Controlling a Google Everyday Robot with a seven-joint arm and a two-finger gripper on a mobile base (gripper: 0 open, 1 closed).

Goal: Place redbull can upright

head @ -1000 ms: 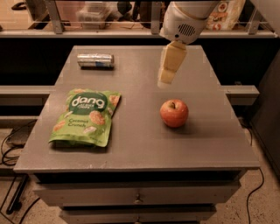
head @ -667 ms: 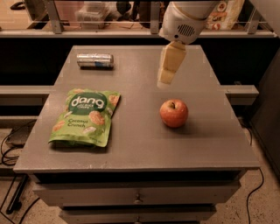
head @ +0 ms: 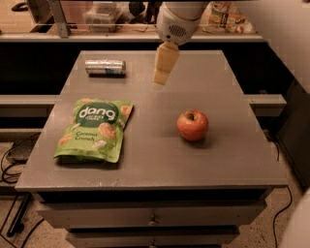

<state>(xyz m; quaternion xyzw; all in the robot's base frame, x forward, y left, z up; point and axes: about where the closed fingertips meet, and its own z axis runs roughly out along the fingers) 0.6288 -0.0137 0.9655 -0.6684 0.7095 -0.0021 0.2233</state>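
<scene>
The redbull can (head: 105,67) lies on its side at the back left of the grey table (head: 160,160), its long axis running left to right. My gripper (head: 163,72) hangs above the table's back middle, to the right of the can and apart from it, holding nothing. The white arm (head: 177,22) comes down from the top of the view.
A green bag of Dang coconut chips (head: 94,130) lies flat at the front left. A red apple (head: 193,125) sits right of the middle. A shelf with clutter (head: 104,12) runs behind the table. Drawers (head: 152,218) are below the front edge.
My gripper has moved to the left, closer to the can. The can, the bag and the apple have not moved.
</scene>
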